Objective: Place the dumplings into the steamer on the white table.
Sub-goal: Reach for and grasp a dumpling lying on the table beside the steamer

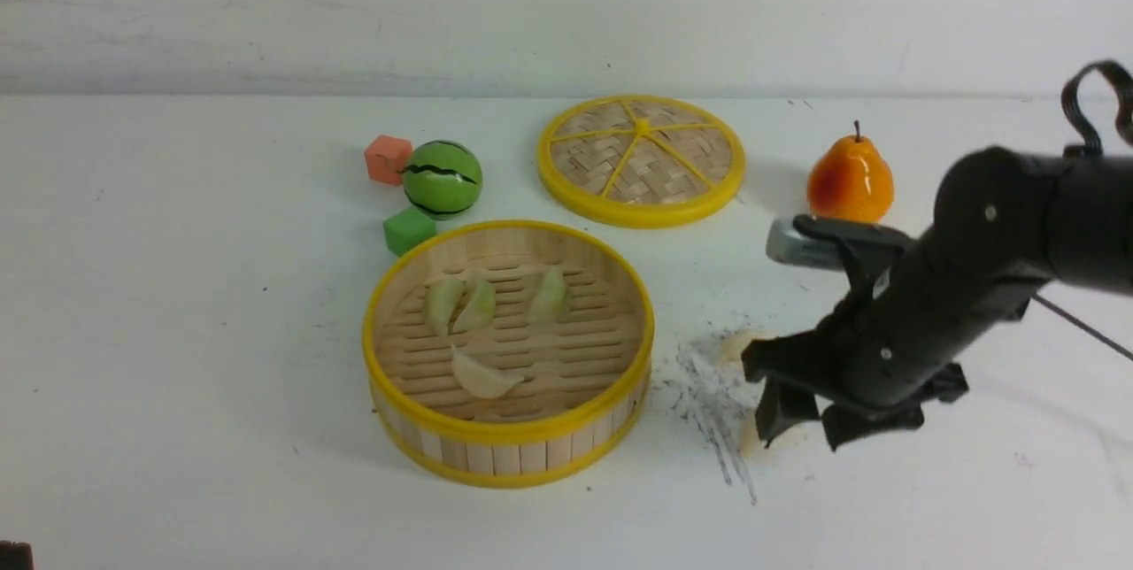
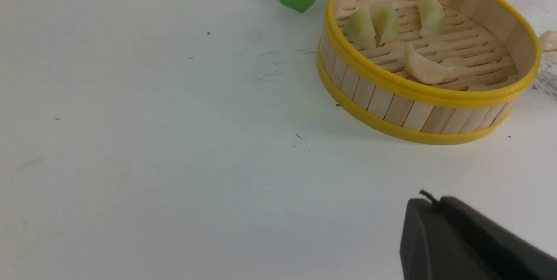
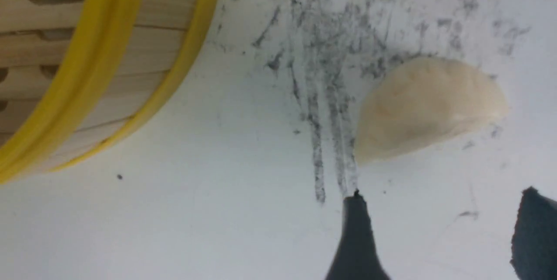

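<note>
Right gripper [image 1: 804,433] [image 3: 444,193]: lowered close over the scuff marks [image 1: 708,402] on the white table [image 1: 177,331], just right of the steamer [image 1: 509,455]. Jaws spread wide, nothing clamped between them.

Loose cream dumpling [image 3: 428,108]: flat on the table at the edge of the scuff marks, ahead of the fingertips and outside the gap. Roughly in line with that gap. Narrow end just beyond the fingertip [image 3: 356,210] nearer the steamer, apart from it; farther from the other finger. Clear of the steamer wall. Mostly hidden behind the gripper in the front view.

Steamer contents: three green dumplings [image 1: 478,304] in a row toward the far side of the slatted floor, two side by side, the third slightly apart on the right; one cream dumpling [image 1: 481,375] nearer the front rim.

Left gripper [image 2: 428,215]: only a dark part in view from its wrist camera, above bare table short of the steamer. Jaws closed together, nothing seen in them.

Other items toward the far side: lid [image 1: 642,160], pear [image 1: 850,181], watermelon ball [image 1: 443,178], orange cube [image 1: 388,158], green cube [image 1: 409,230] just beside the steamer's far-left rim.
</note>
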Controlling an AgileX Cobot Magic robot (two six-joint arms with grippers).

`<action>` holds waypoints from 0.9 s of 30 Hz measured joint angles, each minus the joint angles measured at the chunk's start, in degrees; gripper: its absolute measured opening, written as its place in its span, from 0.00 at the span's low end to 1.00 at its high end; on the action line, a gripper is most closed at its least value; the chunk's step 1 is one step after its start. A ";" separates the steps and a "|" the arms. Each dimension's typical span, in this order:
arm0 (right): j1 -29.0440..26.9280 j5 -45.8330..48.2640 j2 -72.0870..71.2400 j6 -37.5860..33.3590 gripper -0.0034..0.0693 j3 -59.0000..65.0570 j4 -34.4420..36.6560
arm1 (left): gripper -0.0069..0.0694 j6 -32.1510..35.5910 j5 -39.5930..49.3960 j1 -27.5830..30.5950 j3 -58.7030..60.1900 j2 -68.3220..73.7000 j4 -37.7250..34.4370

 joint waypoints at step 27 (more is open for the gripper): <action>-0.24 -16.36 6.81 -8.63 0.48 0.48 10.31 | 0.10 -0.04 -0.20 0.00 0.00 0.00 0.00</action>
